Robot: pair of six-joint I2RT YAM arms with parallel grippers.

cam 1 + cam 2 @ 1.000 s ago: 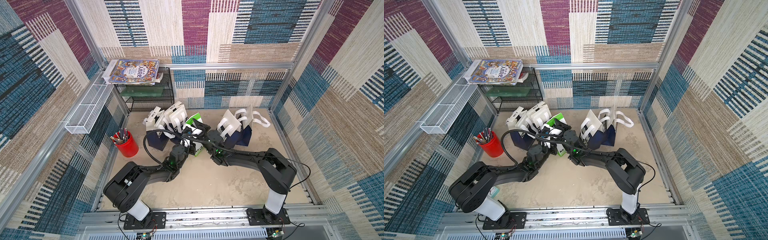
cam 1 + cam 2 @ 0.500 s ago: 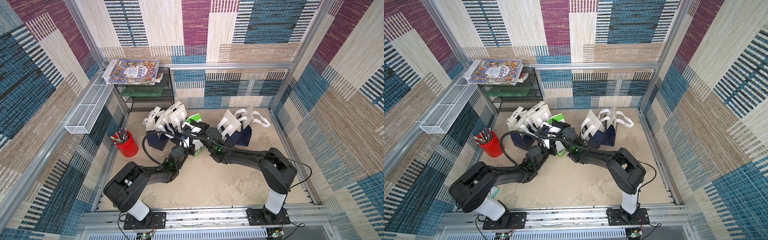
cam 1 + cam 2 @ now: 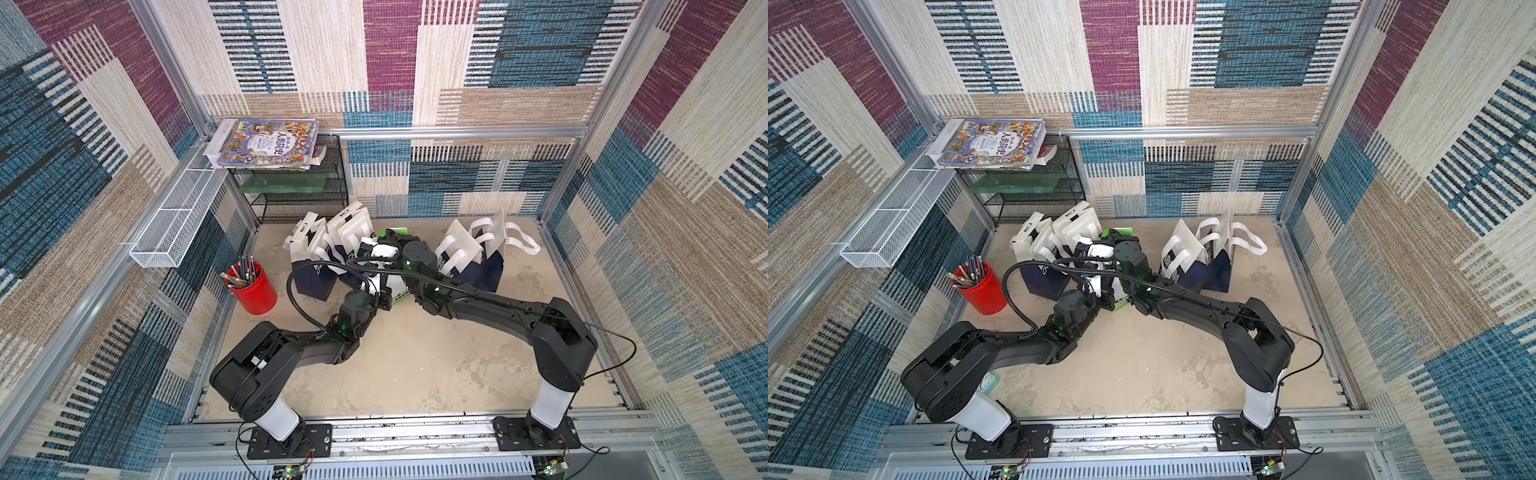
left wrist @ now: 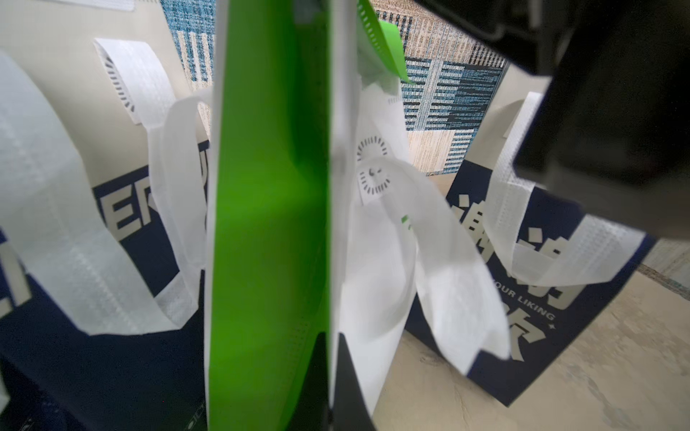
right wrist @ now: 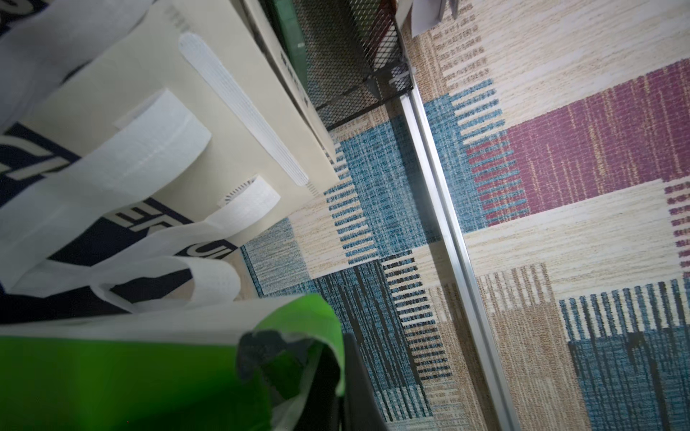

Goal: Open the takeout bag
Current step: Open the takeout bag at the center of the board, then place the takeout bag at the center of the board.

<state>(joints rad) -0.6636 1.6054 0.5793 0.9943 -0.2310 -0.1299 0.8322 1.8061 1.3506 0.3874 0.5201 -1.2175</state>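
- Table [image 3: 415, 374]: the front is bare and sandy; all the work is at the back.
- Navy-and-white bags: the left cluster [image 3: 311, 278] and right cluster [image 3: 484, 266] stand upright. They crowd the target from both sides.
- Green takeout bag [image 3: 398, 231]: it stands between the two clusters. In the left wrist view its green side is spread wide between the white edges, so the bag looks at least partly open.
- Left gripper [image 3: 384, 293]: the jaws are pinched tight on the bag's near side edge, probably to anchor it.
- Right gripper [image 3: 390, 242]: the jaws are clamped on the green top rim, which curls at the finger. This is likely the pulling side, so the opposed grips can draw the panels apart.
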